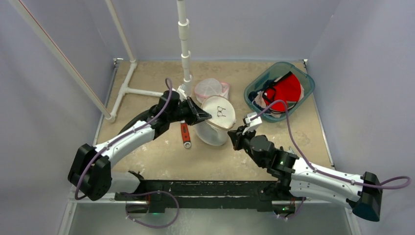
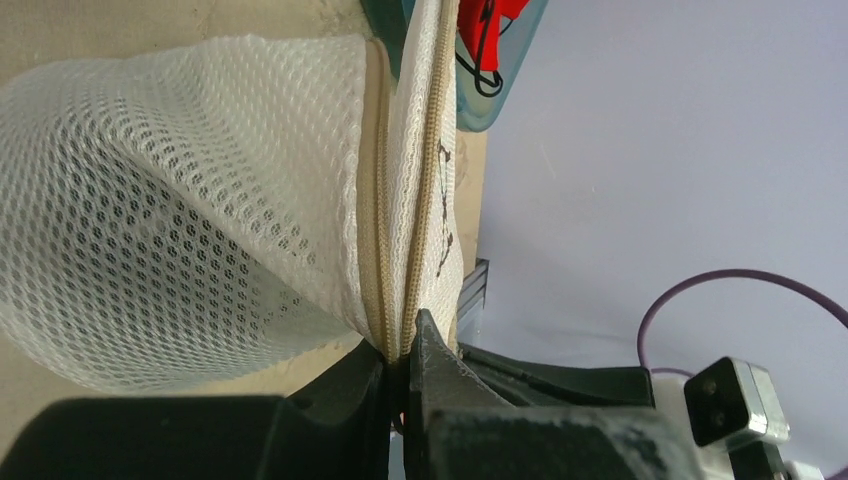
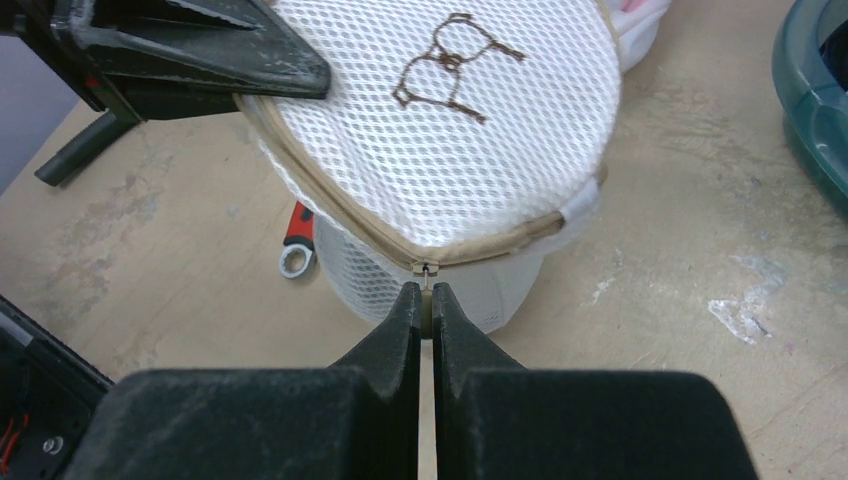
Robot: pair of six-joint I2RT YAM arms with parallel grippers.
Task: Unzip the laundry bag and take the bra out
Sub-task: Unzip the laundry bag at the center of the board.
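My left gripper pinches the rim of the laundry bag, which lies ahead of those jaws. My right gripper clamps the zipper pull at its tips. I should draw along the seam while the left holds it taut.

Red-handled wrench is lying flat on the sandy tabletop ahead of me, its ring end pointing toward my side. Teal bin is sitting at my far right, holding a red cloth with dark straps. White pipe stand is rising at the far middle. I'm seeing a pink-trimmed mesh pouch resting just beside its foot.
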